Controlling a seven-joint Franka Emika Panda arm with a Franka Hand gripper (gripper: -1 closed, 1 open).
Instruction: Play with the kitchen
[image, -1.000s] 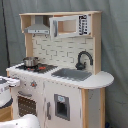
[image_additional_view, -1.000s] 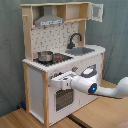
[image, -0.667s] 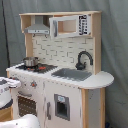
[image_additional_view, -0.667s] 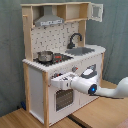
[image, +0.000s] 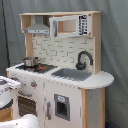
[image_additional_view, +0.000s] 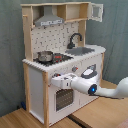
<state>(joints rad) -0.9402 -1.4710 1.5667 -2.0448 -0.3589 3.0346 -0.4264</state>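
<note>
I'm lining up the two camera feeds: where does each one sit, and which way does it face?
First exterior view: sits off the kitchen's faucet-side front corner, looking across sink to pot; only white arm parts at the first exterior view's lower left show.
Second exterior view: sits off the stove-side front corner, facing the oven door; the arm reaches in from the second exterior view's right.
Shared: kitchen, pot, faucet.

A: We see the kitchen (image: 60, 75) as matt white panels w/ light raw-looking wood edges, yes?

B: Yep. Pot (image_additional_view: 45, 56) looks shiny metal, faucet (image: 83, 59) glossy black, prob. plastic. Sink (image: 71, 74) smooth matt grey.

A: Arm (image_additional_view: 95, 86) – smooth glossy white shell. Backdrop (image_additional_view: 12, 60) dull grey cloth, floor (image_additional_view: 100, 112) wood w/ a satin finish.
</note>
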